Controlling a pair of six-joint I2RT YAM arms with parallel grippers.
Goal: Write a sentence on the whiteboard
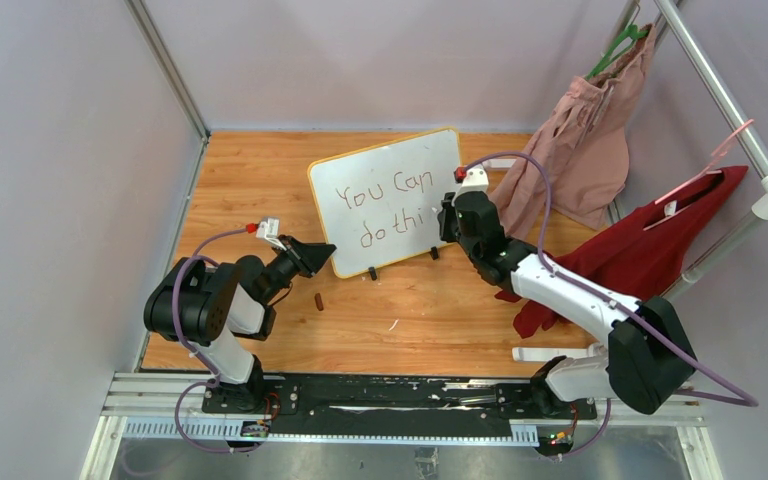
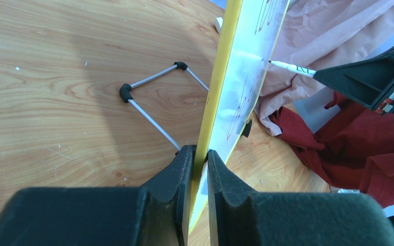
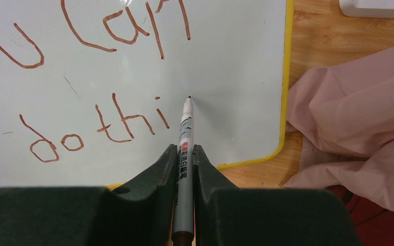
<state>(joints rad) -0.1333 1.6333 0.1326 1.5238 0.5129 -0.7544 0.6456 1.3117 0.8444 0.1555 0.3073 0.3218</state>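
Observation:
The whiteboard (image 1: 390,190), white with a yellow frame, stands tilted on its black feet at the middle back. On it reads "You Can" over "do thi" (image 3: 97,123) in reddish-brown marker. My left gripper (image 2: 200,154) is shut on the board's yellow left edge (image 2: 225,72). My right gripper (image 3: 184,151) is shut on a grey marker (image 3: 183,154). The marker's tip touches the board just right of the "i". In the top view the right gripper (image 1: 444,212) is at the board's right part.
A wire stand (image 2: 149,97) props the board from behind. A pink cloth (image 1: 585,150) and a dark red cloth (image 1: 650,250) hang at the right. A small brown cap (image 1: 319,300) lies on the wooden table in front of the board.

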